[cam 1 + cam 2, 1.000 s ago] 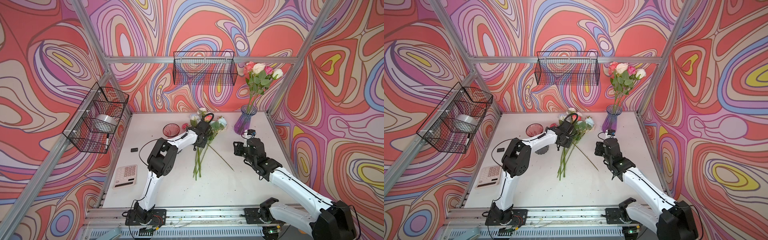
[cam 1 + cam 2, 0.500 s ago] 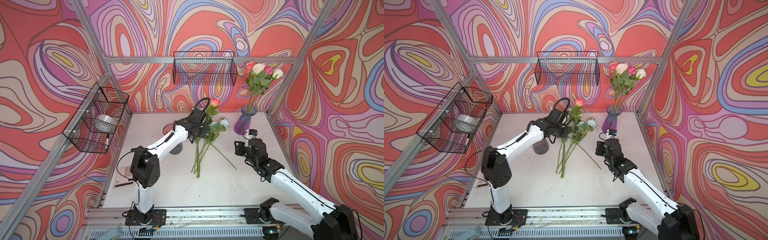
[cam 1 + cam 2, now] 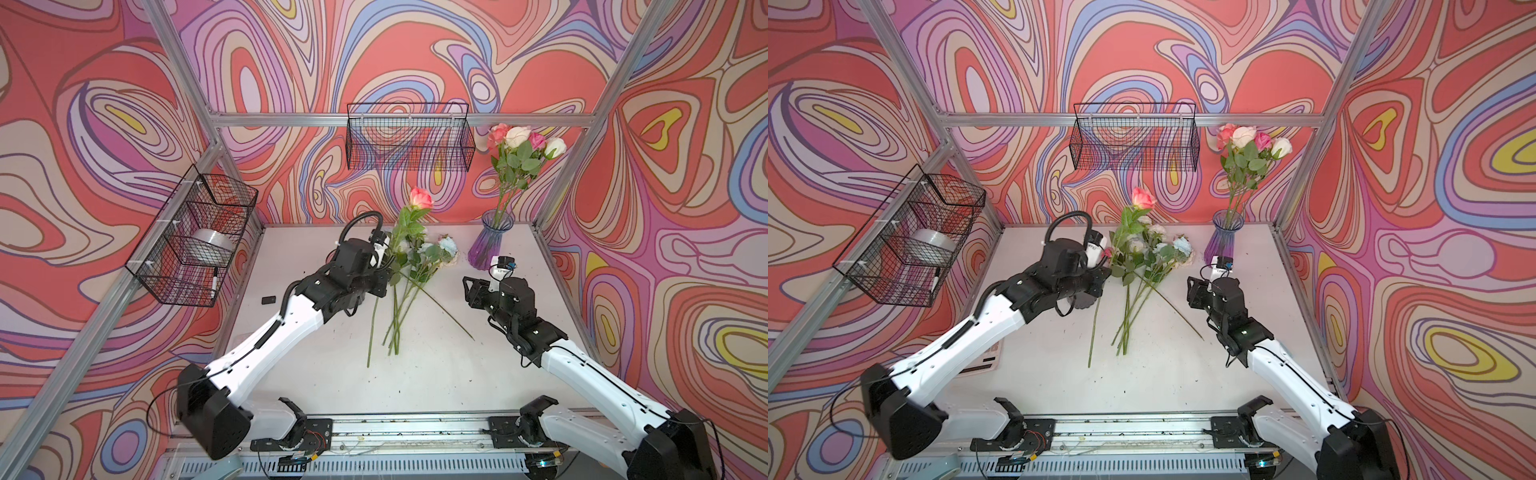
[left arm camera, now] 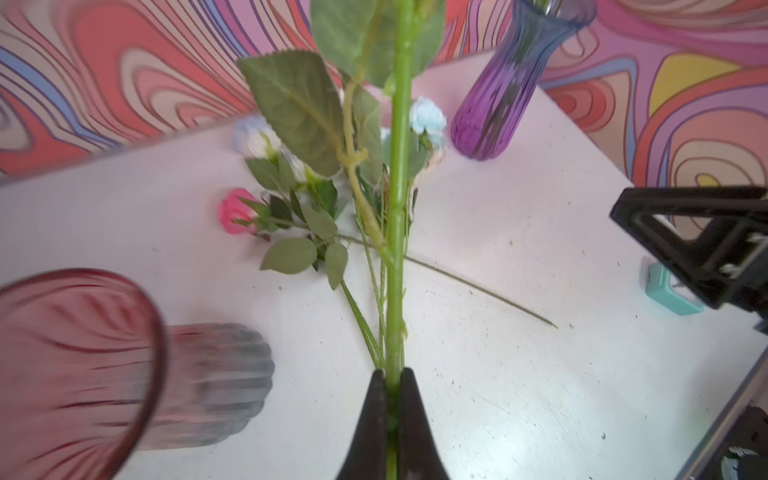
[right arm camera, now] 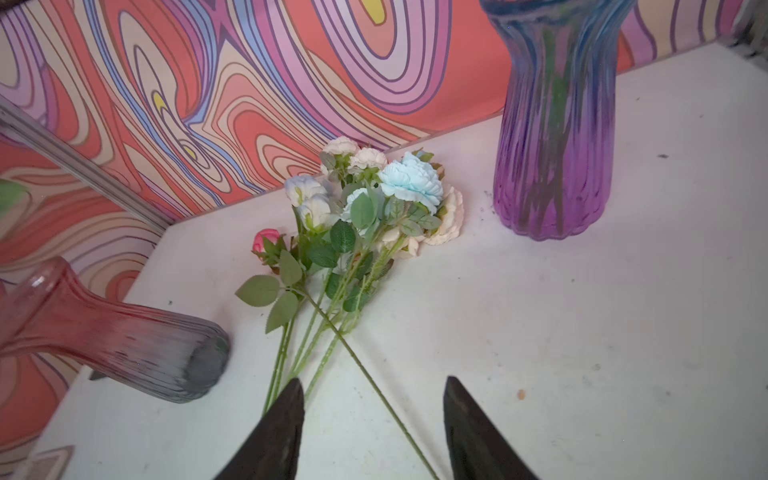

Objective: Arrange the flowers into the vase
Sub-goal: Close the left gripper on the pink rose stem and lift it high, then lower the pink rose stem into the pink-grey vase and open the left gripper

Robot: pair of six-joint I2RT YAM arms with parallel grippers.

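The left pincer (image 4: pixel 392 372) grips shut just below the leaves on the stem of the coral rose (image 3: pixel 420 198), likely light and stiff, upright above the tabletop's (image 3: pixel 415 395) twelve o'clock, while the right pincer (image 5: pixel 374 380) gapes empty and the purple vase (image 3: pixel 489 249) stands at two o'clock.

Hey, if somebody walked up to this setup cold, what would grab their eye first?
Probably the loud swirling pink, orange and purple walls boxing in the white table. Next, the purple vase at the table's back right corner, with pink and white roses standing tall in it. Then the coral rose that the left end effector holds up by its stem near the loose flowers lying mid-table.
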